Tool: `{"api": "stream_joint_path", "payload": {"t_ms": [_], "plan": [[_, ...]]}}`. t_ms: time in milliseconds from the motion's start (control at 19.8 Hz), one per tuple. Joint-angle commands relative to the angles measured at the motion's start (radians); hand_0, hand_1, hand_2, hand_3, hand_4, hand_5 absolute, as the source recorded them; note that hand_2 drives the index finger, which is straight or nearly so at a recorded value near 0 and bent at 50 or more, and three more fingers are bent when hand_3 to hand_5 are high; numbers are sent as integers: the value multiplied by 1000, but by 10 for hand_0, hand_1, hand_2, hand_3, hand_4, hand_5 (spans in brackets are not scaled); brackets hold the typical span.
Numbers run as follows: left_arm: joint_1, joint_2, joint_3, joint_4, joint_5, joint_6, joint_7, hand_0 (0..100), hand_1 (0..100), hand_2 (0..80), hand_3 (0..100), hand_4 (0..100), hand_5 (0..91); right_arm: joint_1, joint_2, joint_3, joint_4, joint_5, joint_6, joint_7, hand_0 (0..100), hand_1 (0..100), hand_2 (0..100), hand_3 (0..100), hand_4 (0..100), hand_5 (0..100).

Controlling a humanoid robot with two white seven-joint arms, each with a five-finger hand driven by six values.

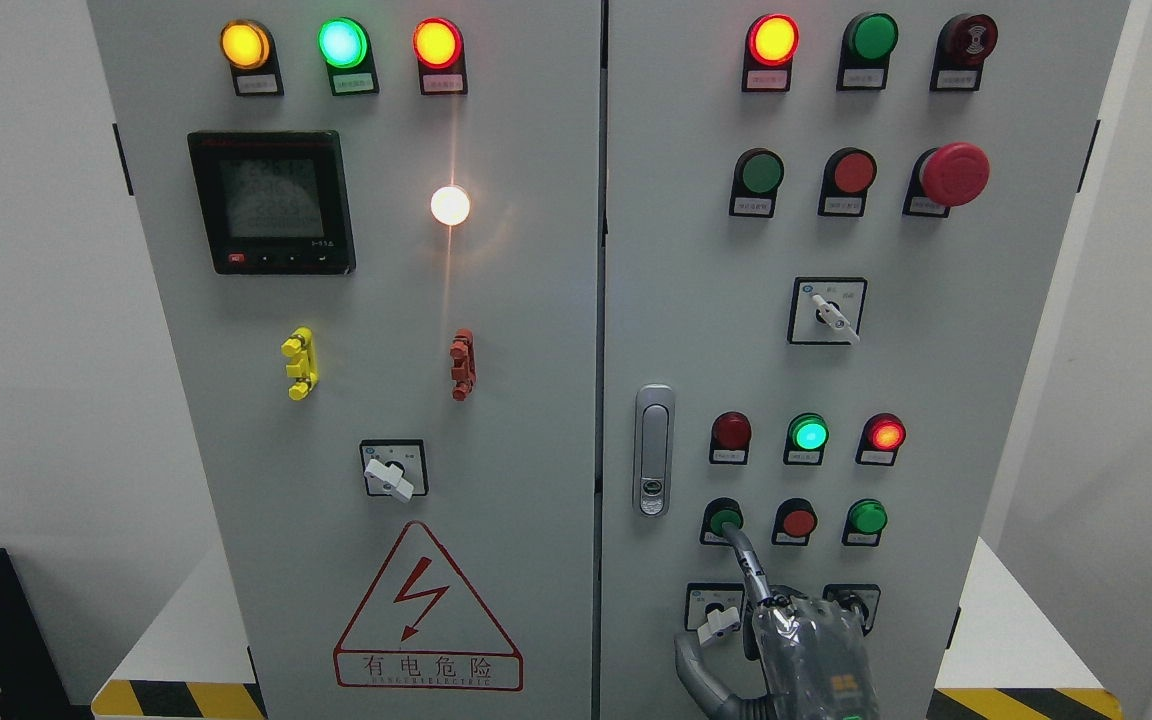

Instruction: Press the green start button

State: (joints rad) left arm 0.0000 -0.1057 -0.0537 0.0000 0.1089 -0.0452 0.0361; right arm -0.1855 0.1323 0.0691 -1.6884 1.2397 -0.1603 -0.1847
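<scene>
One finger does the work: my right hand (pixel 811 650) comes up from the bottom edge, right of the middle, with its index finger (pixel 748 565) stretched out straight and slanting up to the left. The tip rests on the green button (pixel 724 520), which sits low on the cabinet's right door (pixel 986 330), first in a row of three. Just beside it to the right is a red button (pixel 797 521), and past that another green one (pixel 867 516).

My thumb (pixel 688 662) hangs loose to the left, below a white switch (pixel 717 620). I am grasping nothing; the index finger and thumb are extended, and I cannot make out the other fingers behind the back of the hand.

Above the row are three lamps: a dark red one (pixel 732 431), a green one glowing (pixel 808 434) and a red one glowing (pixel 884 434). The door handle (pixel 654 450) stands upright near the button, to its upper left. On the left door (pixel 526 400) is a red warning triangle (pixel 426 610).
</scene>
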Motion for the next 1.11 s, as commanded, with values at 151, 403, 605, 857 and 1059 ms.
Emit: {"api": "stream_joint_path", "payload": {"t_ms": [151, 403, 605, 857, 1059], "plan": [[-23, 0, 0, -28, 0, 1, -1, 120, 556, 0, 0, 0, 0, -9, 1, 0, 41, 1, 16, 7, 413, 361, 0, 932, 861, 973], [-23, 0, 0, -28, 0, 1, -1, 120, 556, 0, 0, 0, 0, -9, 1, -2, 39, 1, 18, 8, 415, 363, 0, 933, 861, 974], [-23, 0, 0, -28, 0, 1, -1, 120, 556, 0, 0, 0, 0, -12, 1, -2, 35, -5, 16, 8, 419, 364, 0, 932, 862, 976], [-23, 0, 0, -28, 0, 1, -1, 120, 556, 0, 0, 0, 0, -9, 3, 0, -2, -22, 7, 7, 424, 366, 0, 932, 861, 970], [-23, 0, 0, -28, 0, 1, -1, 120, 556, 0, 0, 0, 0, 23, 3, 0, -48, -74, -21, 8, 455, 370, 0, 924, 850, 939]]}}
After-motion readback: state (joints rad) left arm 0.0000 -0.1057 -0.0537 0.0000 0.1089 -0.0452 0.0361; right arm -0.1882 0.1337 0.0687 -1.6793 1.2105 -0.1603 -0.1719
